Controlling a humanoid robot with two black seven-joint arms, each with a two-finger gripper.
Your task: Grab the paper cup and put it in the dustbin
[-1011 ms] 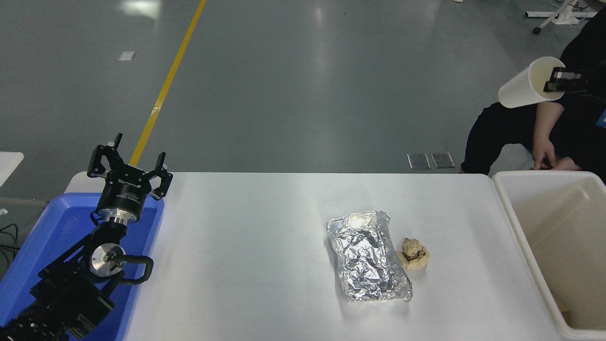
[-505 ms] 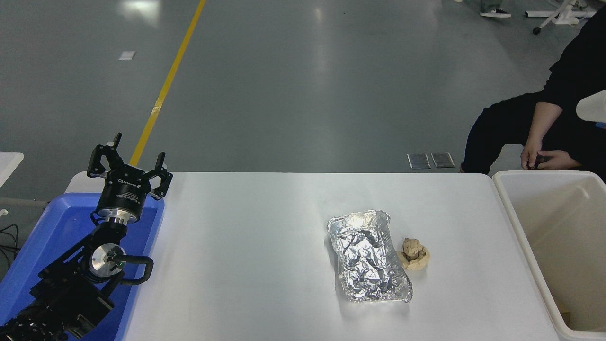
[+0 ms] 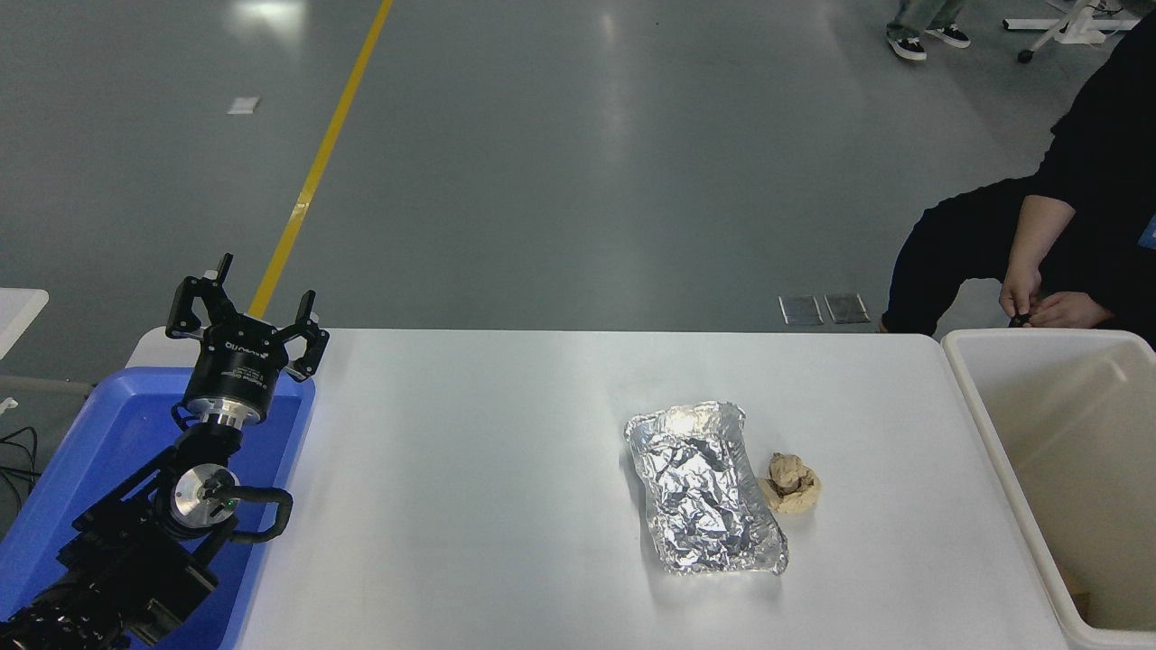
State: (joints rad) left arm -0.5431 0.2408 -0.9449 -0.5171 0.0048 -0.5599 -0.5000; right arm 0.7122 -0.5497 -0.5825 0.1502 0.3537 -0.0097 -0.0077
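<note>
The paper cup is out of view. The dustbin (image 3: pixel 989 424), a large cream-white tub with a thick rounded rim, stands at the table's right end; only its left part shows. My left gripper (image 3: pixel 244 307) is open and empty, parked upright at the lower left above the blue bin. My right arm and gripper are out of view.
A crinkled foil tray (image 3: pixel 706 487) lies right of the table's middle, with a crumpled brown paper wad (image 3: pixel 791 485) just beside it. A blue plastic bin (image 3: pixel 108 451) sits at the left edge. A person in black (image 3: pixel 1075 226) sits behind the dustbin, hands (image 3: pixel 1039 302) near its far rim.
The right gripper with the paper cup moved right and down from the upper right and left the picture. The person's hands shifted slightly. The left arm has not moved.
</note>
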